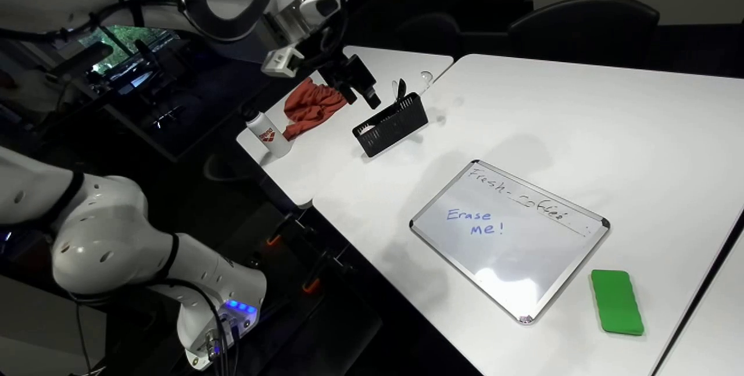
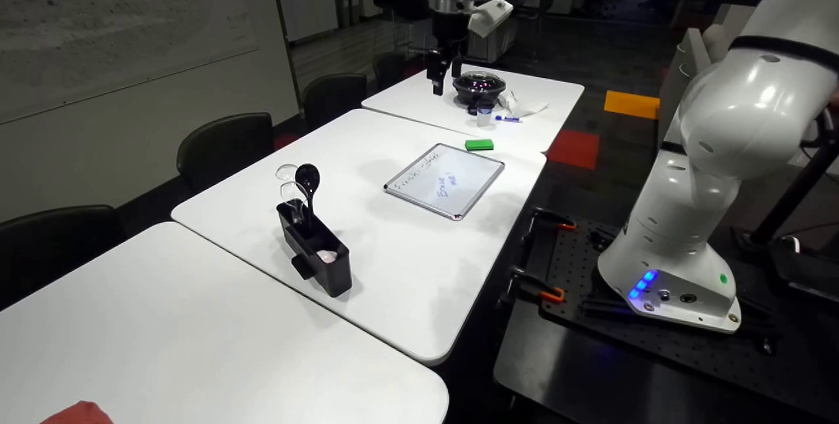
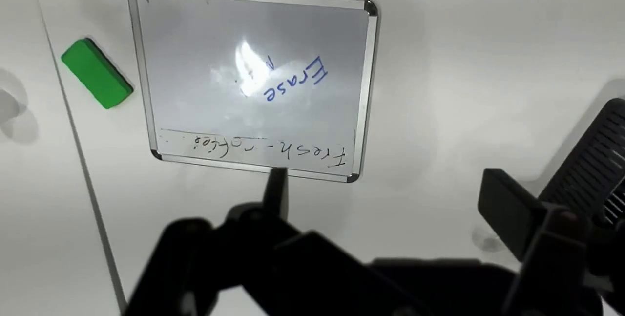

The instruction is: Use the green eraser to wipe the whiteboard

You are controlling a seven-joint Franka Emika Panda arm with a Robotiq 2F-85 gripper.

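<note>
The whiteboard lies flat on the white table in both exterior views [image 1: 511, 254] [image 2: 446, 181], with blue "Erase me!" and dark writing along one edge. It fills the upper left of the wrist view [image 3: 249, 111], where glare hides part of the writing. The green eraser lies flat on the table just beyond one short side of the board in both exterior views [image 1: 617, 302] [image 2: 479, 145] and the wrist view [image 3: 97, 73]. My gripper [image 1: 361, 99] [image 2: 447, 82] hangs in the air above the table, apart from both. In the wrist view its fingers [image 3: 385, 184] are wide apart with nothing between them.
A black caddy [image 1: 392, 125] with utensils stands on the table, also at the right of the wrist view [image 3: 593, 169]. A bottle [image 1: 268, 133] and red cloth [image 1: 314, 106] lie beyond it. A lidded black bowl [image 2: 480, 88], cup [image 2: 484, 116] and marker [image 2: 508, 119] stand past the eraser.
</note>
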